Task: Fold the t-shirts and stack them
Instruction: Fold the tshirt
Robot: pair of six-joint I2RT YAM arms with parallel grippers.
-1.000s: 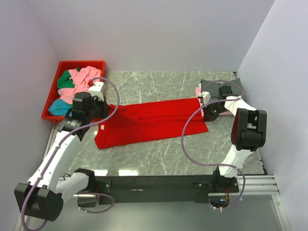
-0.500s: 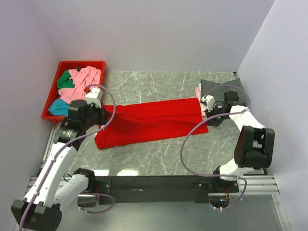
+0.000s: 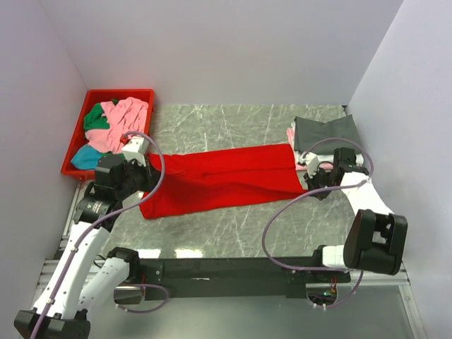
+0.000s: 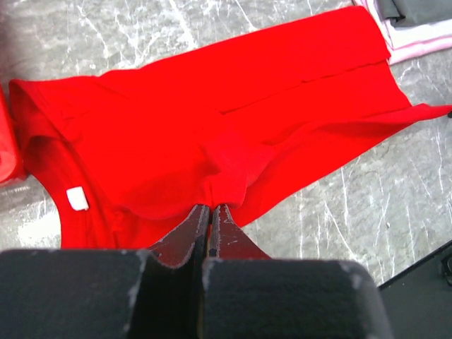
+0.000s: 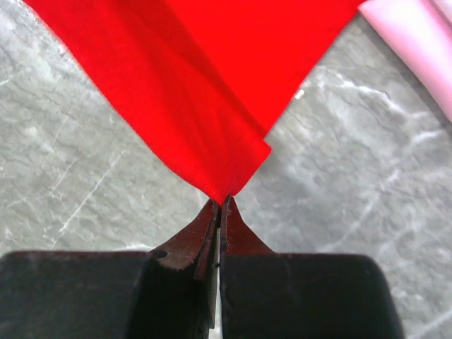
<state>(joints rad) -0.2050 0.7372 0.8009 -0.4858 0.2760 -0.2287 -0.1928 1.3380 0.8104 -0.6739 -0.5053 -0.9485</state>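
Observation:
A large bright red t-shirt (image 3: 222, 178) lies stretched as a long band across the marble table. My left gripper (image 3: 145, 178) is shut on its left end; in the left wrist view the gripper (image 4: 210, 207) pinches a fold of the red cloth (image 4: 233, 120). My right gripper (image 3: 311, 185) is shut on the shirt's right lower corner; in the right wrist view the gripper (image 5: 222, 201) grips the red corner (image 5: 205, 92). A folded dark grey t-shirt (image 3: 325, 131) lies on a pink one (image 3: 292, 134) at the back right.
A red plastic bin (image 3: 79, 138) at the back left holds pink (image 3: 121, 116), green (image 3: 95, 118) and teal (image 3: 86, 157) t-shirts. White walls close in the table on three sides. A black rail (image 3: 233, 270) runs along the near edge.
Both grippers have moved toward the near edge, drawing the red shirt's upper layer with them. The right arm has swung out to the right.

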